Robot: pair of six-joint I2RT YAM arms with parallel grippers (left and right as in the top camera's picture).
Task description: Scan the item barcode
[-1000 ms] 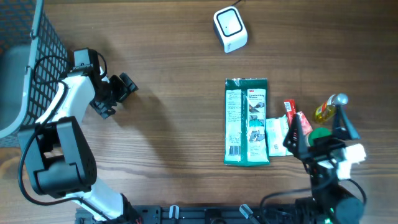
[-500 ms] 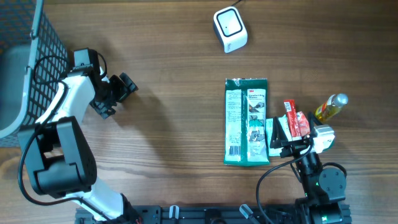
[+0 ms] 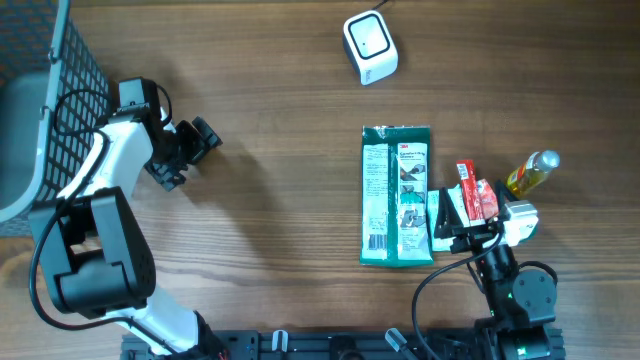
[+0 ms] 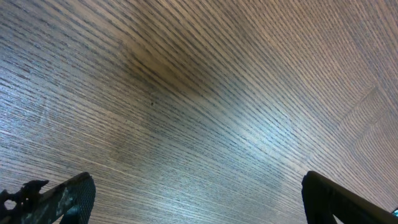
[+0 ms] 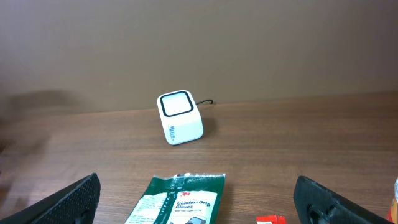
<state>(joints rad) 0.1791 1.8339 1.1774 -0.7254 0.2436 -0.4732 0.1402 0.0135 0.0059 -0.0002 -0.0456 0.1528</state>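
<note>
A brown wood-grain table [image 3: 270, 220] fills the overhead view, and in the right wrist view a plain brown wall stands behind its far edge. A wire basket [image 3: 70, 70] sits at the table's left edge.

The white scanner [image 3: 370, 46] stands near the far edge, its dark-rimmed window facing up and a thin cable [image 5: 208, 101] running off behind it. The green glove packet [image 3: 397, 195] lies flat, well apart from the scanner and on the nearer side of it, with its long side pointing toward the scanner. Its printed face is up, and a barcode [image 3: 377, 243] shows near its lower left corner (the label reads "Comfort Grip Gloves" in the right wrist view). A white packet [image 3: 445, 212] lies against its right edge, a red packet [image 3: 477, 190] lies just beside that, and a yellow bottle [image 3: 530, 172] stands upright further right.

The left gripper [image 4: 198, 183] is out over bare wood near the basket, far from the packet. Its two fingers sit at the bottom corners of its own camera's view, spread wide with nothing between them.

The right gripper [image 5: 196, 186] is at the near right of the table, close to the white packet and the near end of the glove packet. Its jaws are also spread wide and hold nothing. Its camera looks across the top of the glove packet toward the scanner. Neither gripper touches the packet.
</note>
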